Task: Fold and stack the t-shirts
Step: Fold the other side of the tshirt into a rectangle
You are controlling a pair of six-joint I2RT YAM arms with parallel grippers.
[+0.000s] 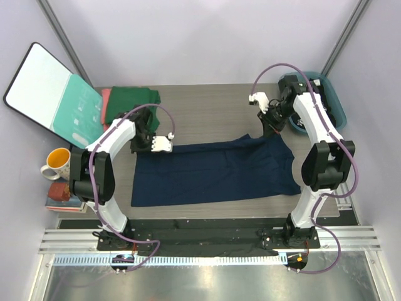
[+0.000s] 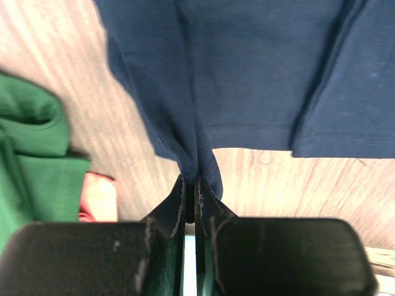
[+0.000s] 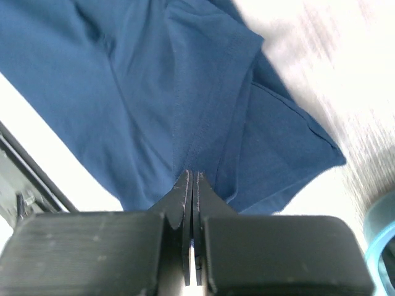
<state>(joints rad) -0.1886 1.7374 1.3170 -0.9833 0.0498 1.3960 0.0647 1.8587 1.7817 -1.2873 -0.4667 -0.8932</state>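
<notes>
While the navy t-shirt (image 1: 213,172) lies spread across the counter (image 1: 207,113), I pinch its far edge in both closed pairs, left fingers (image 2: 165,219) and right fingers (image 3: 174,206), judging the cloth light, limp and sag-prone, best held at hem corners.

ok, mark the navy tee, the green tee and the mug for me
navy t-shirt (image 1: 207,179): top view, middle of the spread-out body.
green t-shirt (image 1: 128,101): top view, upper face of the folded cloth.
mug (image 1: 59,162): top view, inside its open mouth.
</notes>
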